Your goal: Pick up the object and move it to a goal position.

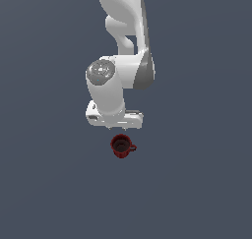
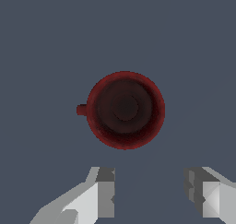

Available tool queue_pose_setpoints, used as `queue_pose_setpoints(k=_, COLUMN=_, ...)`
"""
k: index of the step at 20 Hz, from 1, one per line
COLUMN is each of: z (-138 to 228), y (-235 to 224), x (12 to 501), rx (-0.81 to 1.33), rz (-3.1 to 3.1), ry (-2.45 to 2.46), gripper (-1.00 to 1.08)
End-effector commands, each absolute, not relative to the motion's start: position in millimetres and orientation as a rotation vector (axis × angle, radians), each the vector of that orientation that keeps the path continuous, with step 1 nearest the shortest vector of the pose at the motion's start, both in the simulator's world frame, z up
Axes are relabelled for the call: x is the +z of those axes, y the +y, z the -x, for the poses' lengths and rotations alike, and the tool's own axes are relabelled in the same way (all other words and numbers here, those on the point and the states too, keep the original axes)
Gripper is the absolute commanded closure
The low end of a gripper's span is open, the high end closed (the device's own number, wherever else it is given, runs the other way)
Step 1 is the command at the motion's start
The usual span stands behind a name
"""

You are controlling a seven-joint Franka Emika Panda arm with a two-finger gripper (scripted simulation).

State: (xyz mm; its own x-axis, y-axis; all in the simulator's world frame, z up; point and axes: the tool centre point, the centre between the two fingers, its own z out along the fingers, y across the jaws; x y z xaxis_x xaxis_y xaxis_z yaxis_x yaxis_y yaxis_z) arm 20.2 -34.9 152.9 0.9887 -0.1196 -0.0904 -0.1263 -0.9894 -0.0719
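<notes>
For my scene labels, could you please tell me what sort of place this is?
Most likely a bare simulated test scene, not a real room: a flat, featureless grey-blue surface, a smoothly rendered white robot arm, and a lone small dark red mug below its open tool.

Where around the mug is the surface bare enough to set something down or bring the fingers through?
The only thing on the surface is the red mug. In the exterior view, the floor is bare on both sides of the mug and below it. Crowding is just above the mug, where the open gripper and arm hang.
</notes>
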Motion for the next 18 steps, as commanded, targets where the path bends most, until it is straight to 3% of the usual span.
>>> queue_pose_setpoints(k=1, z=-25, y=-40, x=146, rx=0.183, rz=3.022, ry=0.226, gripper=-0.20)
queue_pose_setpoints(k=18, z=-44, y=-67, x=108, rx=0.477, rz=2.724, ry=0.393, gripper=-0.20)
